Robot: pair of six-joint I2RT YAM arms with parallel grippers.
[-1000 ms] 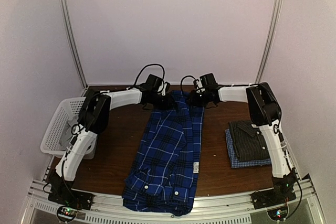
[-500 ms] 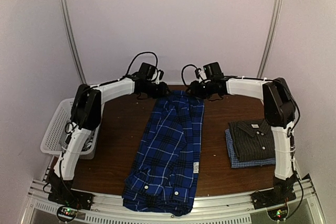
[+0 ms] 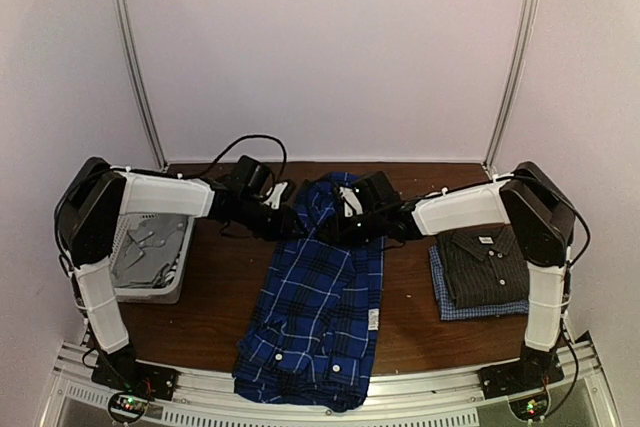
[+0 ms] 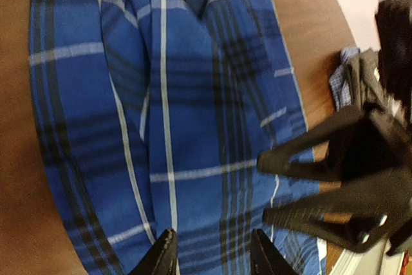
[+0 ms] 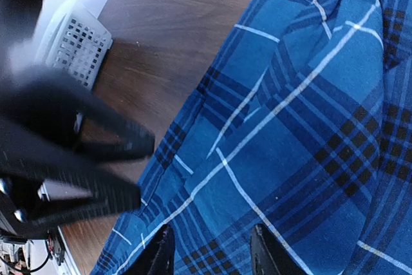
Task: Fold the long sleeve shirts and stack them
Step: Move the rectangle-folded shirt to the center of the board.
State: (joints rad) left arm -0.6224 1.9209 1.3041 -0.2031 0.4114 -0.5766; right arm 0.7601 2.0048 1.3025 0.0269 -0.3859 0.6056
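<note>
— Royal-blue plaid cloth shirt (image 3: pixel 320 297) lengthwise on brown wooden table (image 3: pixel 225 292), far end rumpled between left gripper (image 3: pixel 288 219) and right gripper (image 3: pixel 347 217). Folded dark grey checked shirt (image 3: pixel 485 262) atop pale blue checked shirt (image 3: pixel 439 287), well right.
— Left wrist?
— Fingers (image 4: pixel 164 256) spread, plaid beneath.
— Right wrist?
— Likewise spread over plaid; white plastic mesh basket (image 5: pixel 74 46) beyond.

long sleeve shirts (image 3: pixel 318 297) 4+ | basket (image 3: pixel 150 292) 1 | arms (image 3: pixel 160 197) 2 | table (image 3: pixel 230 287) 1
</note>
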